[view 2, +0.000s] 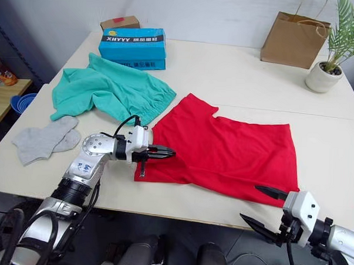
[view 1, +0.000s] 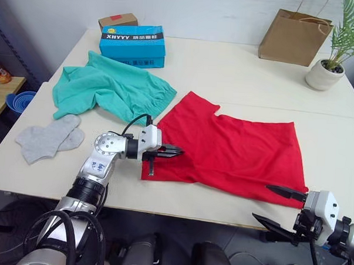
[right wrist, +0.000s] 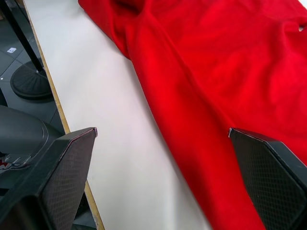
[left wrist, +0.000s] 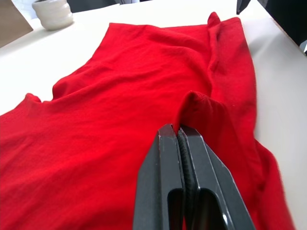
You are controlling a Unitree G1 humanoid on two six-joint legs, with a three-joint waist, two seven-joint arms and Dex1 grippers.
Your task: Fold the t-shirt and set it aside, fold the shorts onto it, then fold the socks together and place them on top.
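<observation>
The red t-shirt (view 1: pixel 235 147) lies partly folded across the middle and right of the table. My left gripper (view 1: pixel 173 151) is at the shirt's near left corner, shut on a raised fold of the red fabric, as the left wrist view shows (left wrist: pixel 178 128). My right gripper (view 1: pixel 278 207) hangs open at the table's front edge, just off the shirt's near right corner, with nothing between its fingers (right wrist: pixel 72 163). The teal-green shorts (view 1: pixel 108 88) lie crumpled at the back left. The grey socks (view 1: pixel 47 138) lie side by side near the left edge.
A blue box (view 1: pixel 132 44) and a small cardboard box (view 1: pixel 117 19) stand behind the shorts. A brown paper bag (view 1: pixel 294 38) and a potted plant (view 1: pixel 326 71) stand at the back right. A low side table with a blue bowl (view 1: pixel 19 101) is off the left edge.
</observation>
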